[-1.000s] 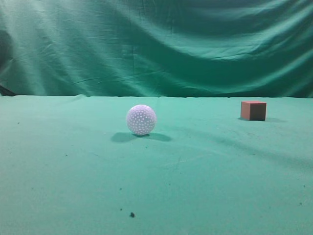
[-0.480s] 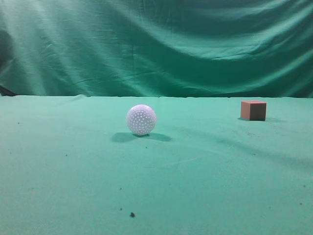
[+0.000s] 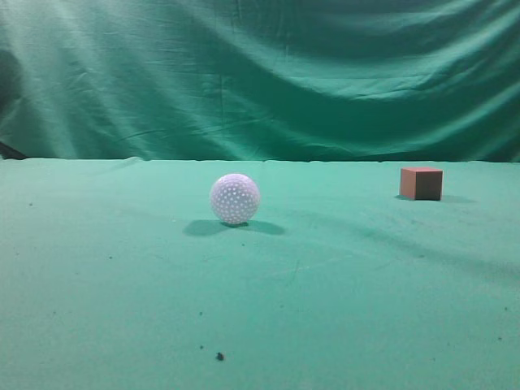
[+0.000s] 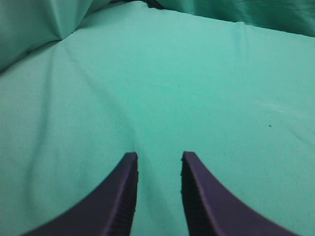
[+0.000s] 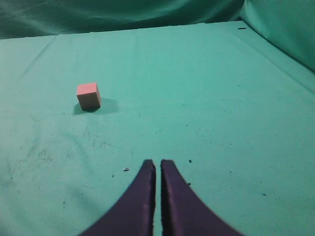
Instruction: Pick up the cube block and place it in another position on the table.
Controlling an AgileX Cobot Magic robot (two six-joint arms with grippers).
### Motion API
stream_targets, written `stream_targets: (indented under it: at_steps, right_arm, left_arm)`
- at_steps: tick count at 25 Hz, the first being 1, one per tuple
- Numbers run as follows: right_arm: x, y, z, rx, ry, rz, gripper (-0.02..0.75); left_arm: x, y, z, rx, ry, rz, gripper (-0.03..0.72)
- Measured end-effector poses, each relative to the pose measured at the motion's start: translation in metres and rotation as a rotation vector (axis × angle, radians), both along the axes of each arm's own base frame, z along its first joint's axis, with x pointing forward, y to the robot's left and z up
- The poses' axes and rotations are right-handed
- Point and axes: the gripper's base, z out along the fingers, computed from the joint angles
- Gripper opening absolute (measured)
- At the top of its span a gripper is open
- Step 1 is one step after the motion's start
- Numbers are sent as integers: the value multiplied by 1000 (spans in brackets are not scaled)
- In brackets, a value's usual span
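The reddish-brown cube block (image 3: 421,183) sits on the green table (image 3: 341,309) at the far right of the exterior view. It also shows in the right wrist view (image 5: 88,95), ahead and to the left of my right gripper (image 5: 158,162), which is shut and empty, well apart from it. My left gripper (image 4: 158,155) is open and empty over bare green cloth. Neither gripper shows in the exterior view.
A pinkish-lilac ball with white dots rests near the middle of the table, left of the cube. A draped green backdrop (image 3: 260,73) hangs behind the table and folds up at its sides (image 5: 280,24). Dark specks (image 3: 219,356) dot the cloth.
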Motion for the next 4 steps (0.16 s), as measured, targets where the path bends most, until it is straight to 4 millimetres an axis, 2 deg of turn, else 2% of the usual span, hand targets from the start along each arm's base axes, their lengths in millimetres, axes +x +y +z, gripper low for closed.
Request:
stream_targets:
  at_steps: [4]
  right_arm:
    - [0, 0, 0, 0, 0, 0, 0]
  left_arm:
    - [0, 0, 0, 0, 0, 0, 235]
